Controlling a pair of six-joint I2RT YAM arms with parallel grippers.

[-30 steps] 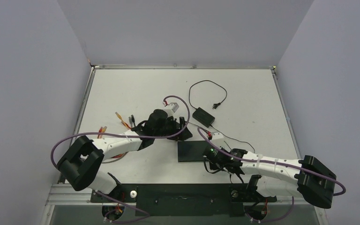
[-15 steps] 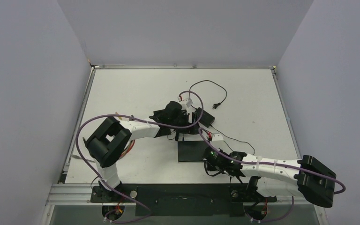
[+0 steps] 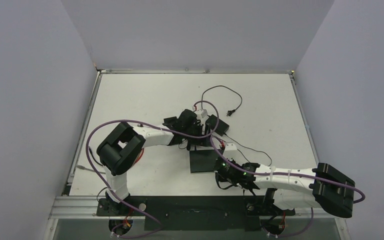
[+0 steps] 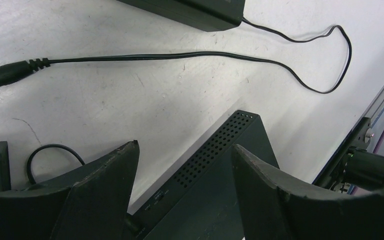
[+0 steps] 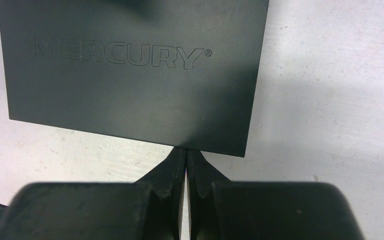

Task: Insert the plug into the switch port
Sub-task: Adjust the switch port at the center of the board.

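— Left arm has swung across from the table's left side. Its left claw [image 4: 184, 148] now hangs over the vented edge of the switch [image 4: 215, 175], fingers spread with nothing between them.
— And the plug [image 4: 10, 74]?
— It lies loose on the table [image 4: 130, 100], ahead of that claw and off to its left, well apart from the fingers. Its cord [image 4: 180, 54] loops round to the power brick [image 4: 195, 10] further ahead.
— The right claw [image 5: 186, 159]?
— It is clenched on nothing, tips touching the switch's near edge, seemingly bracing it.
— So the step in hand is fetching the plug?
— Probably. The left claw should shift forward and left, then close across the ribbed collar behind the tip. The tip should stick out level, so it can be lined up with the port, and the cord should stay slack.
— Any containers?
— None shows. The port is the only thing meant to take anything. It cannot be made out from here, but the plug is plainly not in it.
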